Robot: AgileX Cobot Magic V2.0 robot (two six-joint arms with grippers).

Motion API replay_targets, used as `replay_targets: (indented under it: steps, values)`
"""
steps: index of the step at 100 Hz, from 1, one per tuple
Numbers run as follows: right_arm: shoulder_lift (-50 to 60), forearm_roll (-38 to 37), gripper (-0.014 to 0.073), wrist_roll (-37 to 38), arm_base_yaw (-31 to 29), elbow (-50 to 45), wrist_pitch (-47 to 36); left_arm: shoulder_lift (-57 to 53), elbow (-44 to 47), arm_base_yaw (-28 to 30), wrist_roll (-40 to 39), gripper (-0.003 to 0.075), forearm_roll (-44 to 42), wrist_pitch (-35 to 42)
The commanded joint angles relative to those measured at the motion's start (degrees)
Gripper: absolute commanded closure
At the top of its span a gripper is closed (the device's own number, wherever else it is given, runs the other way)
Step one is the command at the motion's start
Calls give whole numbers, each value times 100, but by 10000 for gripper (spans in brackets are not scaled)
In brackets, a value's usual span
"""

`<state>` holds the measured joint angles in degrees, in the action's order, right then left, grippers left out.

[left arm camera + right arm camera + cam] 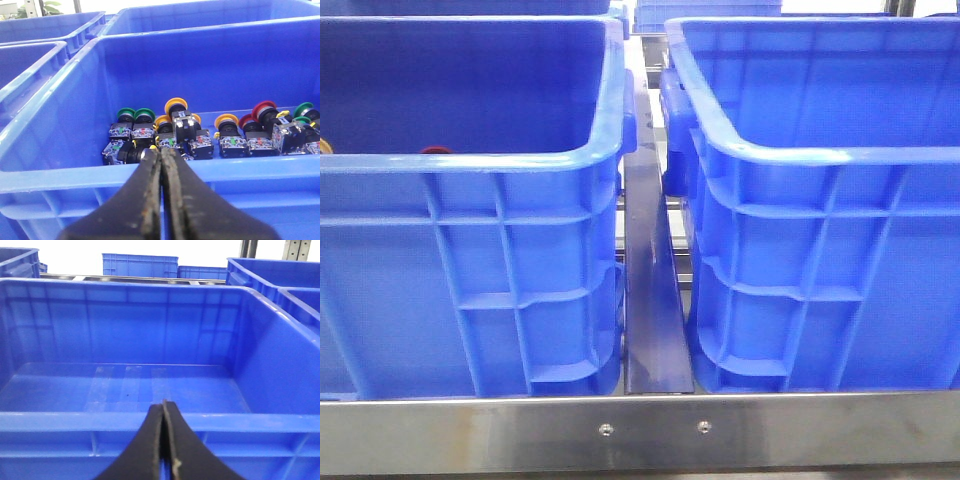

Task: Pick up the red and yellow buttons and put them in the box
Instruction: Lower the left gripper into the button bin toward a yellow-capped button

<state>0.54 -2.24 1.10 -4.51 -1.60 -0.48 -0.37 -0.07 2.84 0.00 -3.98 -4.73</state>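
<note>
While you are looking forward over the rig, neither arm is showing; only the left crate (470, 170) and the right crate (820, 160) are sitting side by side. At the left wrist, your left gripper (161, 155) is hovering with fingers pressed together, empty, just short of the near rim, and a yellow button (176, 105) and a red button (263, 111) are lying just beyond it among green ones. At the right wrist, your right gripper (163, 407) is likewise closed and empty before a bare crate floor. I judge nothing is delivered yet.
</note>
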Motion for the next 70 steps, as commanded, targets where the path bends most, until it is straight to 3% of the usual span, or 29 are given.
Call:
replay_targets:
  steps: [1,40,70]
  values:
    - [119,-44,687,10,1,-27,-444,-170,115,5,0,741,-15,545]
    - [119,-44,687,10,1,-27,-444,-170,-3,5,0,741,-15,545]
    - [119,-44,687,10,1,-27,-444,105,-1135,5,0,741,-5,-422]
